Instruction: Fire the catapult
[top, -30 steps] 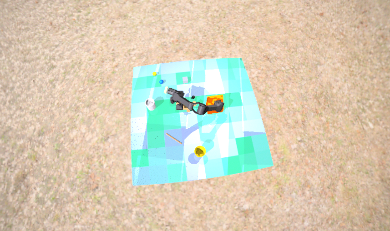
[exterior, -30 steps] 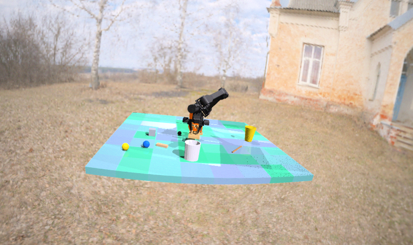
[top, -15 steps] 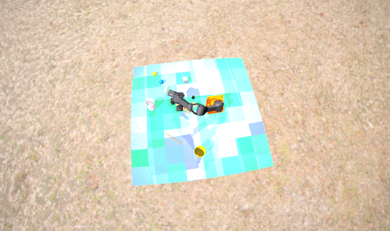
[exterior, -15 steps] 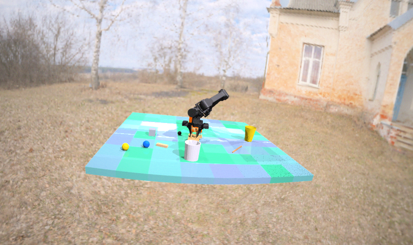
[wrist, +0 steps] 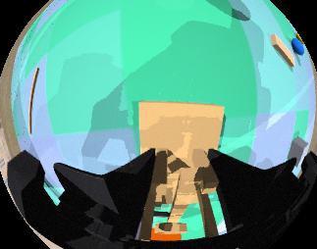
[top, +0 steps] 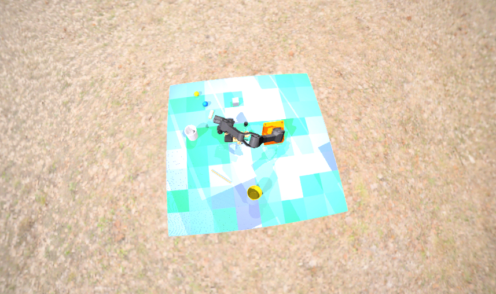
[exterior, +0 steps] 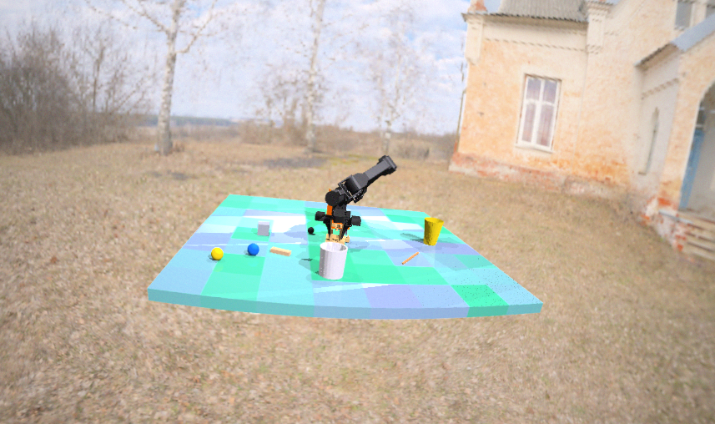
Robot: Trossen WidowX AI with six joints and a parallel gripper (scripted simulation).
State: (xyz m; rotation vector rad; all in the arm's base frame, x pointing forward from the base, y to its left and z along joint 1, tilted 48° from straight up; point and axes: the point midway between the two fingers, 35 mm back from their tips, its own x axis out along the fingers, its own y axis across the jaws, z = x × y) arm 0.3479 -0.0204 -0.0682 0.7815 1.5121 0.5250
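The tan wooden catapult [exterior: 337, 239] [wrist: 181, 118] stands under the arm, partly hidden in the top and exterior views. My gripper [wrist: 183, 153] [top: 224, 134] is shut on the catapult, one finger on each side of its frame. The small cup at the end of its arm shows low in the wrist view; I cannot make out a ball in it. The white mug [top: 191, 132] [exterior: 332, 261] stands upright beyond the catapult's front end, apart from it. A blue ball [top: 205, 103] [exterior: 253, 249] [wrist: 297, 46], a yellow ball [top: 196, 94] [exterior: 217, 254] and a black ball [top: 245, 123] [exterior: 310, 230] lie on the table.
A tan block [top: 211, 114] [exterior: 280, 251] [wrist: 283, 49] lies near the blue ball. A grey cube [top: 235, 101] [exterior: 263, 228] stands farther along. A thin stick [top: 221, 176] [exterior: 410, 258] [wrist: 33, 100] and a yellow cup [top: 254, 193] [exterior: 431, 231] are on the opposite side. An orange plate [top: 266, 140] lies under the arm's base.
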